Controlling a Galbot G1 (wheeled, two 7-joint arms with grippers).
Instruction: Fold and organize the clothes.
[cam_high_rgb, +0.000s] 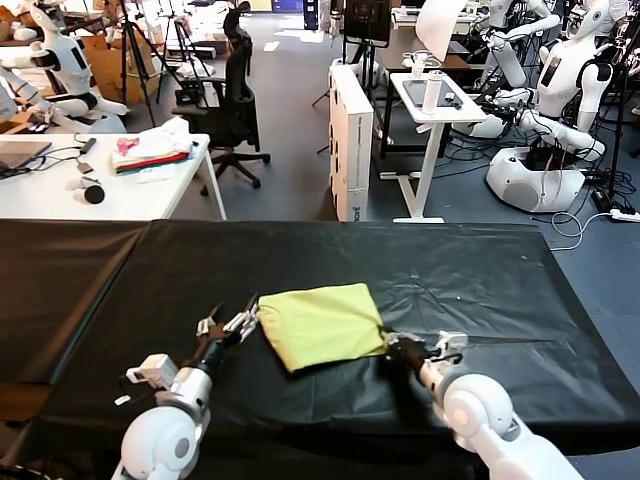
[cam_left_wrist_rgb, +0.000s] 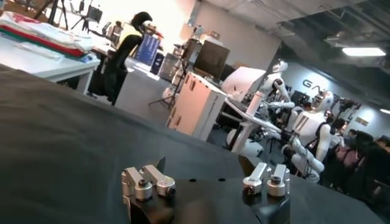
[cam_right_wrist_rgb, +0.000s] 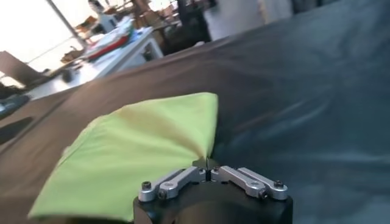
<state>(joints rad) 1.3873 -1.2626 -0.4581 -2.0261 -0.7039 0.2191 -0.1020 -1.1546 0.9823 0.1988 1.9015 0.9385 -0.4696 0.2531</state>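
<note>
The lime-yellow T-shirt lies folded into a compact square near the middle front of the black-covered table. My right gripper sits at the shirt's near right corner, shut on the cloth; in the right wrist view the yellow shirt puckers into the closed right gripper. My left gripper hovers just off the shirt's left edge, open. In the left wrist view the left gripper holds nothing and only the black cover shows between its spread fingers.
A white table at the back left holds a white, pink and red pile of cloth and a laptop. A black office chair, a white cabinet, a small stand and parked robots stand behind the table.
</note>
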